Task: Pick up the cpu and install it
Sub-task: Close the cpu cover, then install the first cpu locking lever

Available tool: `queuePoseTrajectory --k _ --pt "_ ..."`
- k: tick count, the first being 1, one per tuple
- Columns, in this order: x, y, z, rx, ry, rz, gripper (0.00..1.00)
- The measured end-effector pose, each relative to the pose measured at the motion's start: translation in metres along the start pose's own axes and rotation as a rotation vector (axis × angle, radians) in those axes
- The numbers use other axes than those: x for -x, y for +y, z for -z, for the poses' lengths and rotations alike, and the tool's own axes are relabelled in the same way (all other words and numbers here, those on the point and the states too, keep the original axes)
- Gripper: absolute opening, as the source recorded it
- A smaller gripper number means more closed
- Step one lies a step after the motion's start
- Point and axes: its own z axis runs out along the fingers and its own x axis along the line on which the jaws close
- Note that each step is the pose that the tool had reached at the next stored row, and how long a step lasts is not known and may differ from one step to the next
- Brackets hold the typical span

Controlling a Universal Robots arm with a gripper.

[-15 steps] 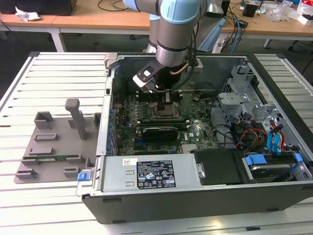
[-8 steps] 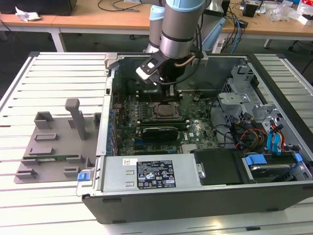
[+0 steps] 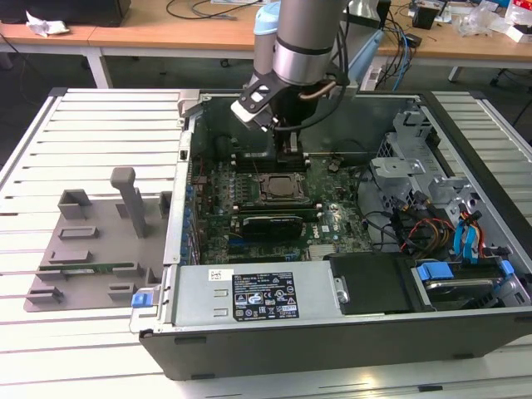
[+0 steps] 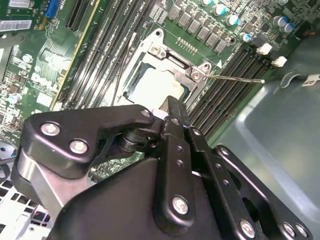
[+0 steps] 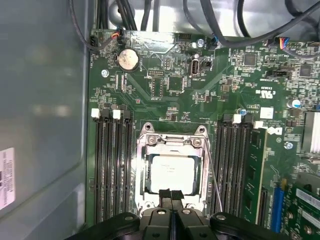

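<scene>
Closest, my claw (image 5: 170, 194) is pinched narrow with nothing between its tips, I'd guess so it fits at the edge of the socket (image 5: 172, 141). The cpu (image 5: 172, 172) lies flat inside that socket, within its metal frame. Beyond the socket, the motherboard (image 5: 165, 85) stretches to the case (image 5: 40, 100) wall.

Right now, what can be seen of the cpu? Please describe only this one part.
The cpu is a small flat square with a pale silver-grey metal top, smooth and slightly shiny. It lies flat inside the metal-framed socket on the green motherboard, with rows of black memory slots on two sides. The tool, its tips shut together, hangs over one edge of it. I cannot tell whether the tips touch it.
</scene>
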Motion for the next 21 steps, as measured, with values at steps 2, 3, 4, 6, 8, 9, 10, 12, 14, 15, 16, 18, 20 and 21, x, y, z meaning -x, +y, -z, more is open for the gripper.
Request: queuePoseTrajectory --k 2,3,4,6,8,9,10,12,14,15,16,18,20,21 --pt "0.0000 -0.0002 0.0038 0.0001 0.0001 0.000 0.11" --pt "0.0000 -0.0003 0.0047 0.0001 0.0002 0.000 0.11" --pt "0.0000 -0.0003 0.0048 0.0002 0.0002 0.000 0.11" --pt "0.0000 -0.0003 0.0049 0.0001 0.0000 0.000 0.11" --pt "0.0000 -0.0003 0.0050 0.0001 0.0000 0.000 0.11" --pt "0.0000 -0.0003 0.0050 0.0001 0.0000 0.000 0.11" --pt "0.0000 -0.0003 0.0050 0.0000 -0.0005 0.008 0.11" --pt "0.0000 -0.0003 0.0050 0.0000 -0.0027 0.043 0.11" --pt "0.0000 -0.0003 0.0050 0.0000 -0.0053 0.085 0.11" --pt "0.0000 -0.0003 0.0050 -0.0001 -0.0062 0.101 0.11" --pt "0.0000 -0.0003 0.0050 0.0000 -0.0070 0.113 0.11" --pt "0.0000 -0.0003 0.0050 -0.0002 -0.0123 0.197 0.11" --pt "0.0000 -0.0003 0.0050 -0.0001 -0.0138 0.222 0.11" --pt "0.0000 -0.0003 0.0050 -0.0002 -0.0149 0.239 0.11"
